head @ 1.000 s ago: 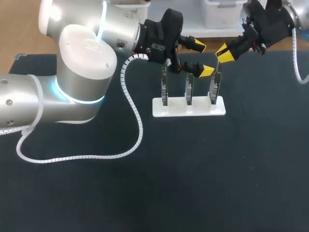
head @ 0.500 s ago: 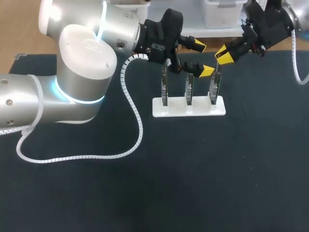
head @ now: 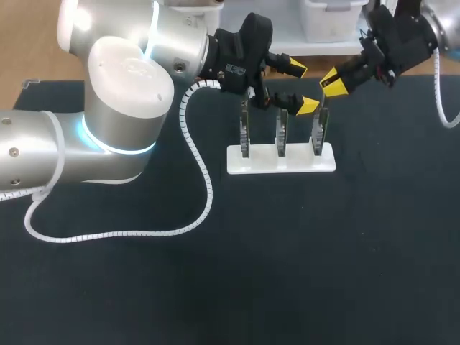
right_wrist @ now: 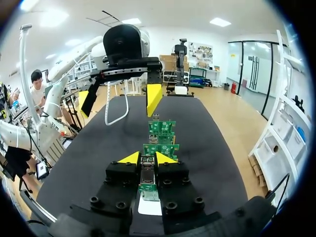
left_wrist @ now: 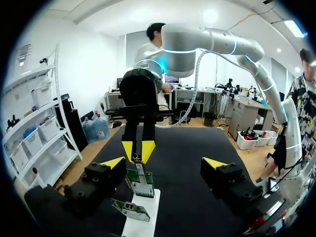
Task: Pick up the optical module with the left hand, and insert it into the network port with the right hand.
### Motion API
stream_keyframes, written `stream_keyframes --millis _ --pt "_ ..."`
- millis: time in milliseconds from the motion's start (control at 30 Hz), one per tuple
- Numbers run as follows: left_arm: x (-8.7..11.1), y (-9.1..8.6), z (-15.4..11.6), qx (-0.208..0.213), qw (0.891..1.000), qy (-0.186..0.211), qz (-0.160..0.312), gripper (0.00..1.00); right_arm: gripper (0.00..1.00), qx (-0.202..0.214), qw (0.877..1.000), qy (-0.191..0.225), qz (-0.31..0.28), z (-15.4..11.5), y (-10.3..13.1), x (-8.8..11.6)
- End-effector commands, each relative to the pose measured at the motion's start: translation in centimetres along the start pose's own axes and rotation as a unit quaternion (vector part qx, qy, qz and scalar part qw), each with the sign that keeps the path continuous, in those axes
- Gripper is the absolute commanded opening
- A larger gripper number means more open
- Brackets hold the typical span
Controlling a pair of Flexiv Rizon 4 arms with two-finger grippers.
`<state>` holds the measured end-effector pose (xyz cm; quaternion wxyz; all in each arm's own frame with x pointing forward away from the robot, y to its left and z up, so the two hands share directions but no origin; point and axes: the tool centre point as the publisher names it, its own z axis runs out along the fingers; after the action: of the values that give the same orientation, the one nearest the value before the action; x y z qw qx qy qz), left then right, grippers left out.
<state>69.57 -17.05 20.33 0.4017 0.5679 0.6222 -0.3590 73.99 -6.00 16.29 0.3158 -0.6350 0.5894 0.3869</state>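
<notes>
Above the right end of the white stand [head: 281, 159], the right hand [head: 334, 80] has its two yellow-tipped fingers drawn close together on a small module [right_wrist: 147, 175]. One finger presses each side, so the module is pinched between them. The module hangs at the top edge of the end board [head: 318, 133] on the stand; whether the two touch cannot be told. The right arm [head: 402, 32] comes in from beyond the stand's right end, slanting down toward it. The left hand [head: 300, 87] sits behind the stand, over its right half, with its fingers spread wide and holding nothing. Seen from the left wrist, the right hand's tips lie ahead of it, between its spread fingers. The left arm [head: 122, 93] bends round well off the stand's left end. On the dark desk [head: 287, 251], the stand carries three boards [head: 282, 133] upright in a row.
</notes>
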Motion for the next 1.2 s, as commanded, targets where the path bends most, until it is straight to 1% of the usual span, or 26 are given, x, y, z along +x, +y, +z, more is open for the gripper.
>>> stream_keyframes --millis 33,433,733,767,800,833,867,1200 --pt "-0.08 -0.08 0.01 -0.002 1.000 0.002 -0.001 1.00 0.00 0.002 1.000 0.000 0.001 0.14 0.53 0.18" --pt "-0.08 -0.08 0.01 -0.002 1.000 0.002 -0.001 1.00 0.00 0.002 1.000 -0.003 -0.002 0.31 0.51 0.37" --pt "-0.08 -0.08 0.01 -0.002 1.000 0.002 -0.001 1.00 0.00 0.001 1.000 0.001 0.003 0.38 0.45 0.62" --pt "-0.08 -0.08 0.01 -0.002 1.000 0.002 -0.001 1.00 0.11 0.002 1.000 -0.001 0.005 0.33 0.41 0.55" --pt "-0.08 -0.08 0.01 -0.002 1.000 0.002 -0.001 1.00 0.38 0.001 1.000 0.000 0.004 0.31 0.40 0.50" --pt "-0.08 -0.08 0.01 -0.002 1.000 0.002 -0.001 1.00 0.80 0.001 1.000 0.000 0.004 0.30 0.40 0.44" --pt "-0.08 -0.08 0.01 -0.002 1.000 0.002 -0.001 1.00 1.00 0.000 1.000 0.000 0.005 0.29 0.41 0.36" --pt "-0.08 -0.08 0.01 -0.002 1.000 0.002 -0.001 1.00 1.00 0.001 1.000 -0.001 0.014 0.04 0.27 -0.03"
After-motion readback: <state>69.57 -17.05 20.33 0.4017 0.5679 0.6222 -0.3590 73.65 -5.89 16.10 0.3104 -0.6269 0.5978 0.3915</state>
